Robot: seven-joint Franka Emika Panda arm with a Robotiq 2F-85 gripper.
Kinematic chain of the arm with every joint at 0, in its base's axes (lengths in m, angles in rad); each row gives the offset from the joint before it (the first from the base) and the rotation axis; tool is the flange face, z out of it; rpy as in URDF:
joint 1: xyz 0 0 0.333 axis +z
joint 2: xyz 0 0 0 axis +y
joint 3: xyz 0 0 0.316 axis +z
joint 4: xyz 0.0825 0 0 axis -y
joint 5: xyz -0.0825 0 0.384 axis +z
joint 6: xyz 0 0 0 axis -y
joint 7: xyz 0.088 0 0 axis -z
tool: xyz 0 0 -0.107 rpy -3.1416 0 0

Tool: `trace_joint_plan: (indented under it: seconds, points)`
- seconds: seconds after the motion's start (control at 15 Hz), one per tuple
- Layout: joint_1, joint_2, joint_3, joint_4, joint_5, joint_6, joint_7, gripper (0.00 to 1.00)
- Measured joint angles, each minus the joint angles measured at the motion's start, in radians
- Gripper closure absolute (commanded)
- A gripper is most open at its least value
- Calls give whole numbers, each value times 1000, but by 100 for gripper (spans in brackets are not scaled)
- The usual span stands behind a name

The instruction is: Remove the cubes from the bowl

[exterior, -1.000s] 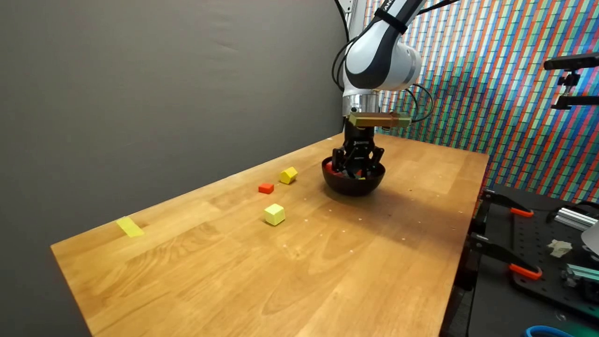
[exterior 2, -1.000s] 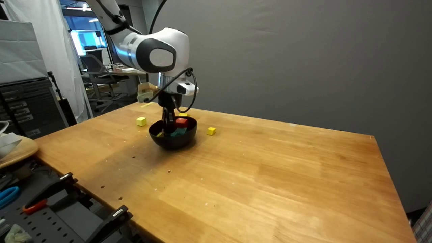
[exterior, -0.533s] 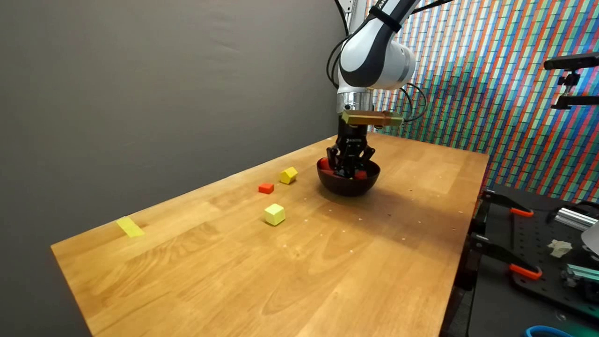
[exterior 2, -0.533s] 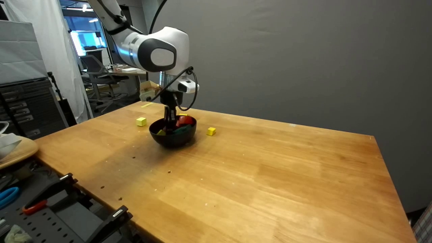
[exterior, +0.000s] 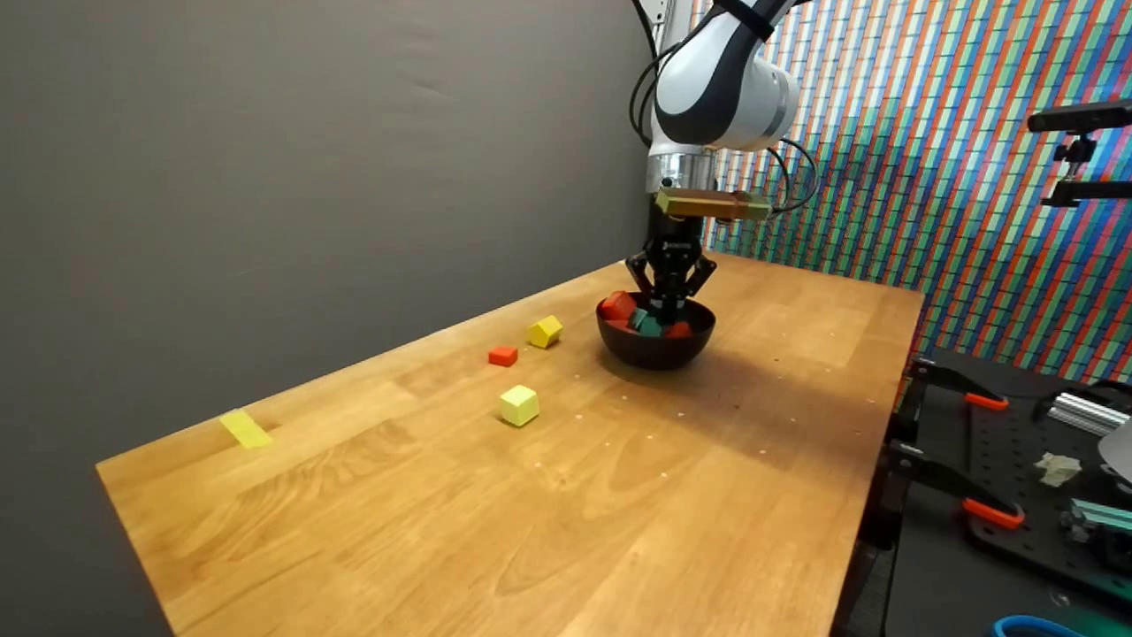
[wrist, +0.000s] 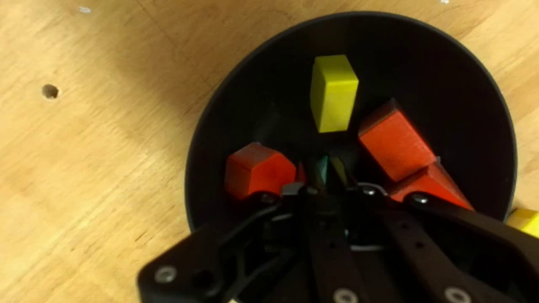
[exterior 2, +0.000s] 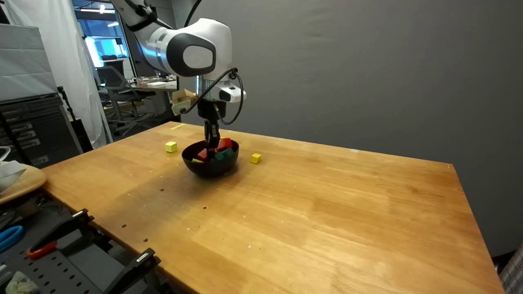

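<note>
1. Your Robotiq gripper points down with its tips inside the black bowl, jaws drawn together; you cannot tell whether a block is caught between them.
2. Inside the bowl, your wrist view shows a yellow block and red blocks; both exterior views show a green block.
3. Outside it, on your wooden table, lie a pale-yellow cube, a yellow house-shaped block and a small red block.

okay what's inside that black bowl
Inside the bowl, the wrist view shows a yellow block and several red blocks; an exterior view adds at least one green block. The fingers cover part of the bowl, so what lies beneath them can't be seen.
</note>
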Motion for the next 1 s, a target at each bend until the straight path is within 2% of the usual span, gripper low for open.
trace_joint_plan:
  seconds: [0.33,0.47,0.8,1.0]
  points:
    - [0,-33,0,-13,-45,9,0,16]
    - [0,-29,0,-13,-77,9,0,16]
    - [2,1,0,-12,-111,38,-3,62]
    - [6,23,0,-7,-122,63,-8,83]
